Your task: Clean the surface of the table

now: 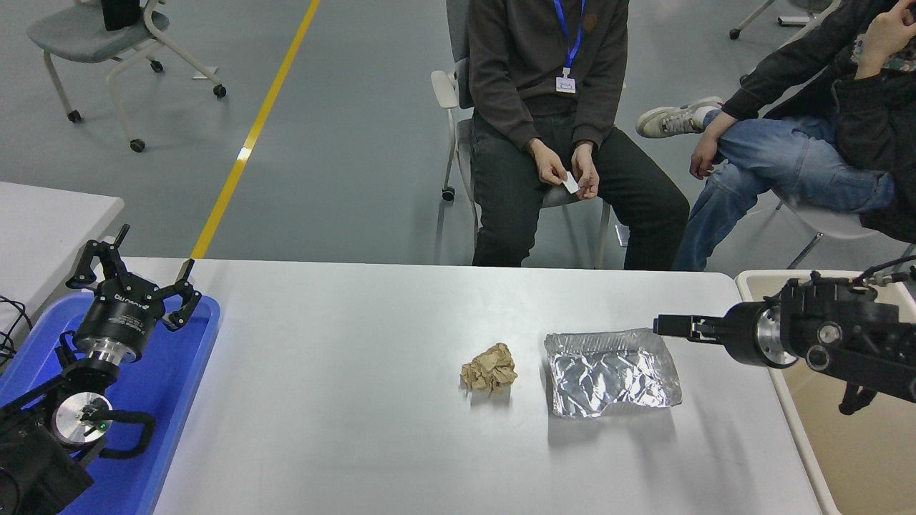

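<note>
The table surface [343, 429] is a wide light grey-white top with rounded corners. On it lie a crumpled ball of brown paper [489, 368] near the middle and a crushed silver foil tray [608, 372] to its right. My right gripper [664, 326] comes in from the right edge, seen side-on, low over the foil tray's far right corner and holding nothing that I can see. My left gripper [139, 270] is parked at the lower left, open and empty, above a blue plastic tray [179, 400].
A beige bin [851, 458] stands off the table's right edge under my right arm. A smaller white tabletop [43, 222] is at the left. Two people [544, 93] sit at the far side; one holds a small white item. A wheeled chair [93, 36] stands far left.
</note>
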Tool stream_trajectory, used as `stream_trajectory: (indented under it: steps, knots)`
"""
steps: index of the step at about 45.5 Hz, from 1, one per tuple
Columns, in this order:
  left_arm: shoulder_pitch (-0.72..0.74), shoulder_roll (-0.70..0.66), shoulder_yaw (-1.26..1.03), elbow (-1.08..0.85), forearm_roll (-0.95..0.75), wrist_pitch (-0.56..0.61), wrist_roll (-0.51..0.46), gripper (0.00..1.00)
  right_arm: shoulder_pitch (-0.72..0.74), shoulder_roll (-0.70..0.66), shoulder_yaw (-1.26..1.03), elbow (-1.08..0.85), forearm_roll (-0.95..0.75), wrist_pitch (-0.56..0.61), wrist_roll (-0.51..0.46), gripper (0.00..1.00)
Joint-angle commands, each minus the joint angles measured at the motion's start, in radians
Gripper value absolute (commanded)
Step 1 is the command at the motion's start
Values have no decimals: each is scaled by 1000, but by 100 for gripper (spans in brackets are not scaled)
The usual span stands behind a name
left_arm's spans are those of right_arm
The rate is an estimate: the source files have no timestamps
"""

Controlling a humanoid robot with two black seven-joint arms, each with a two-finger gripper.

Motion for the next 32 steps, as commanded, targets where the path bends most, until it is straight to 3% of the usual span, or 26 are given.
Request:
stream_trajectory:
  steps: [1, 32]
  knots:
    - [0, 0, 0, 0, 0, 0, 0, 100, -72, 37, 2, -56, -3, -22, 5, 100]
    - [0, 0, 0, 0, 1, 0, 0, 100, -164, 135, 15, -156, 11, -110, 11, 97]
